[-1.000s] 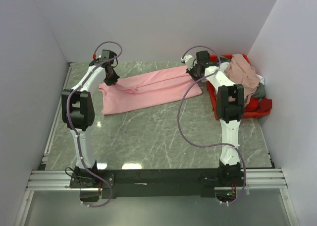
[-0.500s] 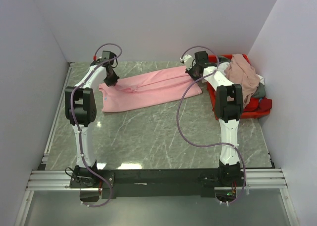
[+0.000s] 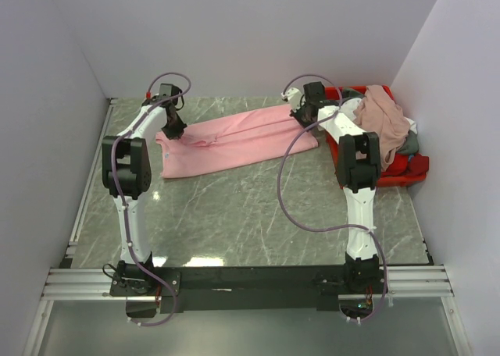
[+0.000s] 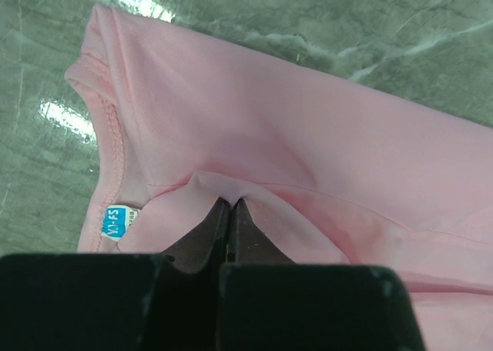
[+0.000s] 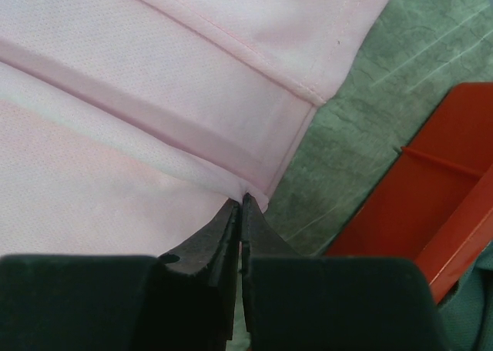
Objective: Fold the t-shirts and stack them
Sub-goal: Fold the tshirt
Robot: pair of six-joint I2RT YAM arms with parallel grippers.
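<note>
A light pink t-shirt [image 3: 234,141] lies lengthwise across the far part of the table, folded over on itself. My left gripper [image 3: 175,129] is shut on a raised pinch of its cloth [image 4: 230,201] beside the collar [image 4: 110,128] and its blue label [image 4: 117,222]. My right gripper [image 3: 303,117] is shut on the hem corner [image 5: 242,198] at the shirt's right end, just off the marble. A dusty rose t-shirt [image 3: 383,112] is heaped over the red bin [image 3: 353,90], with grey cloth [image 3: 408,143] under it.
The red plastic bin [image 5: 431,212] stands close to the right of my right gripper, against the right wall. White walls close in the table at the back and on both sides. Purple cables loop off both arms.
The right gripper has barely moved, with the hem corner still pinched. The left arm's elbow has swung a little; its grip by the collar holds.
</note>
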